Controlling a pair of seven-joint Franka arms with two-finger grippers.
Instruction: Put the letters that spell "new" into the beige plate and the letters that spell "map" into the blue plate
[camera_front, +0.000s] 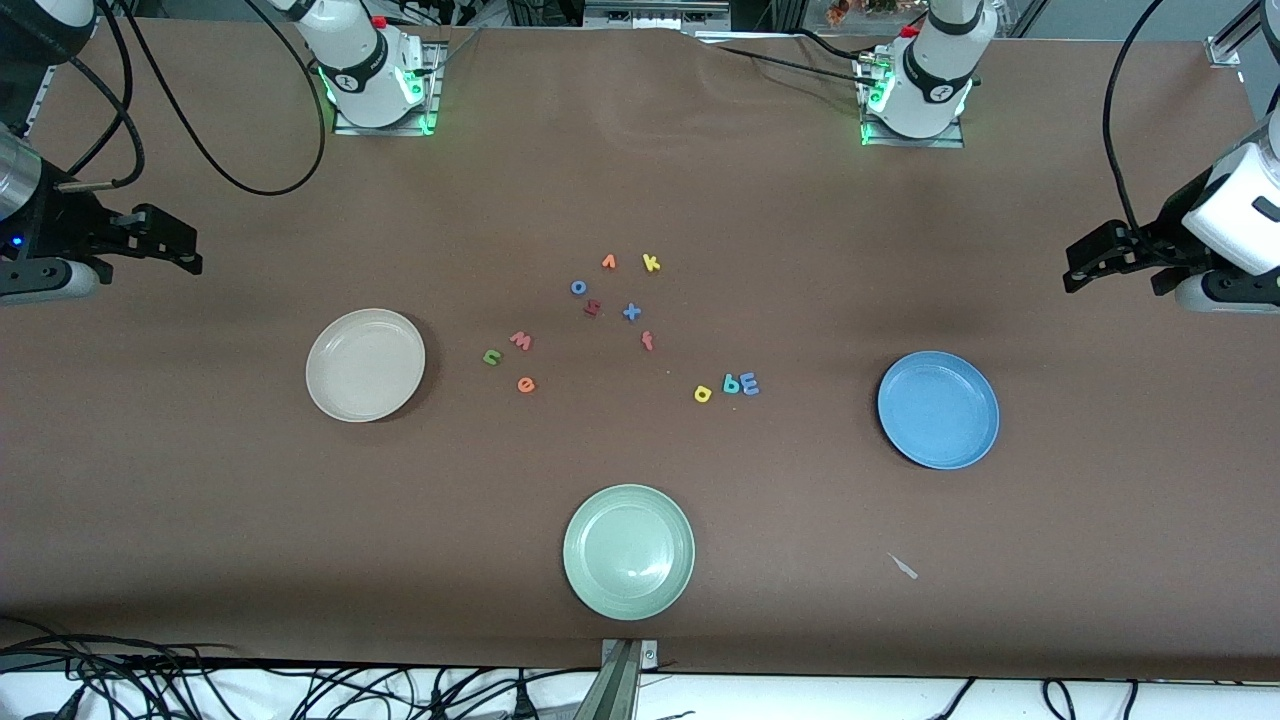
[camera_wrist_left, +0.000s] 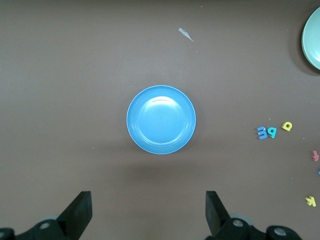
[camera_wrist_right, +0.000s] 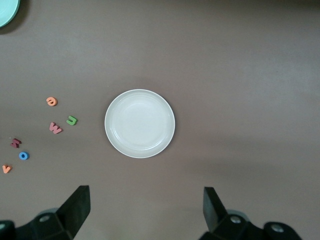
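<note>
The beige plate (camera_front: 365, 364) (camera_wrist_right: 139, 123) lies toward the right arm's end of the table. Beside it are the green n (camera_front: 491, 356), pink w (camera_front: 521, 340) and orange e (camera_front: 526, 385). The blue plate (camera_front: 938, 409) (camera_wrist_left: 161, 120) lies toward the left arm's end, with the yellow a (camera_front: 702, 393), teal p (camera_front: 732, 383) and blue m (camera_front: 750, 384) beside it in a row. Both plates hold nothing. My right gripper (camera_front: 180, 245) (camera_wrist_right: 146, 207) waits open and empty high over its end of the table. My left gripper (camera_front: 1085, 262) (camera_wrist_left: 149, 210) does the same over its own end.
A pale green plate (camera_front: 628, 551) sits nearest the front camera, mid-table. Spare letters lie farther from that camera: orange v (camera_front: 609, 262), yellow k (camera_front: 651, 263), blue o (camera_front: 578, 287), a dark red letter (camera_front: 592, 308), blue x (camera_front: 631, 312), a red letter (camera_front: 648, 340). A small white scrap (camera_front: 903, 566) lies near the blue plate.
</note>
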